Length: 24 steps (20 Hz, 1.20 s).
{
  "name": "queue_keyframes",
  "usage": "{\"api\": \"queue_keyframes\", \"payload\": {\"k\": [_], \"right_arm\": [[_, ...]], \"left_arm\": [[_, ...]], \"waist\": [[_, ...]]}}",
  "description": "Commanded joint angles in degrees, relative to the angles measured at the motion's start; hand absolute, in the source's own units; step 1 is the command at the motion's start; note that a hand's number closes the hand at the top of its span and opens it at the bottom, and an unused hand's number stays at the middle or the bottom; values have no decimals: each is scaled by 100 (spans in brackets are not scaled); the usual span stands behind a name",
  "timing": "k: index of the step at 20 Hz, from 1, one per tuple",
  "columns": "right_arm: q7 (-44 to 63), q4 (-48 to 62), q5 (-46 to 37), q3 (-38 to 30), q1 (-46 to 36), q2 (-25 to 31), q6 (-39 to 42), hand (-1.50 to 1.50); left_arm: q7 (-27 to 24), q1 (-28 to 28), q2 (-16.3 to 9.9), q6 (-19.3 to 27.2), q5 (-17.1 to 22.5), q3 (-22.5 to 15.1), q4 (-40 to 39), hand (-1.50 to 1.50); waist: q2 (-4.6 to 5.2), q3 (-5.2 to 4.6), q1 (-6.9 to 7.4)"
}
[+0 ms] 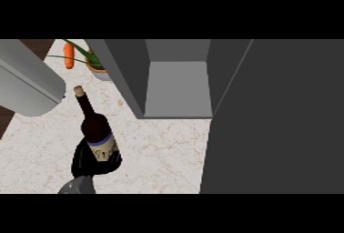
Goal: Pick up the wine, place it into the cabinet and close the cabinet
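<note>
The wine bottle (94, 125) is dark with a cork top and a blue-and-cream label. It stands tilted over the marbled counter (161, 154), neck pointing away from me. My left hand (91, 164) is curled round its lower body and hides the base. Its grey forearm comes in from the lower edge. The grey cabinet (178, 86) stands open to the right of the bottle, and its inside looks bare. Its dark door (275, 118) is swung out and fills the right side of the view. My right hand does not show.
A large grey rounded shape (27, 82) crosses the upper left corner, close to the bottle's neck. A carrot (68, 55) and a potted plant (97, 68) sit at the back beside the cabinet's left wall.
</note>
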<state>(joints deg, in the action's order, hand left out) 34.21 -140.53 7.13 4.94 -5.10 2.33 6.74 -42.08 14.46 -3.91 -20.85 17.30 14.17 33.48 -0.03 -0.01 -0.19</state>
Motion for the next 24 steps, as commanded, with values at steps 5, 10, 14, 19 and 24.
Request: {"api": "queue_keyframes", "payload": {"k": [5, 10, 14, 19, 24], "right_arm": [[-92, -501, 521, -392, 325, 75, 113, -150], [351, -695, 120, 196, 235, -13, -73, -150], [370, -188, -56, 192, -391, -53, -209, -150], [170, -326, 127, 42, -42, -18, -83, -150], [-103, -81, 406, -277, -80, 55, 73, -150]], "left_arm": [[125, -317, -110, -19, 423, 167, 553, 150], [725, -476, 55, -58, 644, -45, 1317, 150], [825, -617, 345, 249, 423, -427, 1821, 150], [1248, -903, 386, 725, 573, -1297, 2782, 150], [1326, -1409, 390, 1760, 1106, -2636, 3755, 150]], "waist": [[-11, 6, 23], [-15, 4, 32], [-8, 1, 39], [-13, 4, 27], [-8, 4, 27]]}}
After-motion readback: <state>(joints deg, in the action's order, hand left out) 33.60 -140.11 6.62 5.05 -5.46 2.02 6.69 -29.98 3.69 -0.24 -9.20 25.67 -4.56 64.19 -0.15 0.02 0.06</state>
